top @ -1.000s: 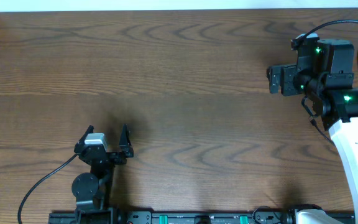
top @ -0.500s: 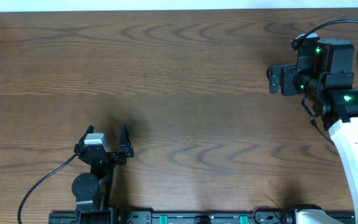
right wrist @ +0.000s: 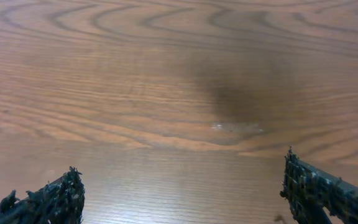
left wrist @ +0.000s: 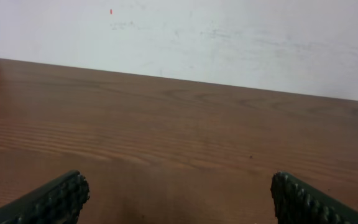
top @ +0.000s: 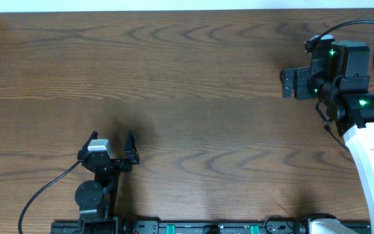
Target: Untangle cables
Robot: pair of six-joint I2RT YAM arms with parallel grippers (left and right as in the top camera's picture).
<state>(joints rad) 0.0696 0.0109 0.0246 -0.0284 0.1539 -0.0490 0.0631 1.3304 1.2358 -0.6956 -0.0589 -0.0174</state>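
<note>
Two arms at the wooden table (top: 193, 97), both pairs of fingers apart.
The left fingers (left wrist: 55, 199) stand wide apart near the front edge of the table and hold nothing. The right fingers (right wrist: 48, 202), at the right side, are also spread wide above the wood. The overhead view shows where the cables lie.

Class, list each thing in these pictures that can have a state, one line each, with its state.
left gripper: open, holding nothing
right gripper: open, holding nothing
green lights: lit
cables: in view, curved
</note>
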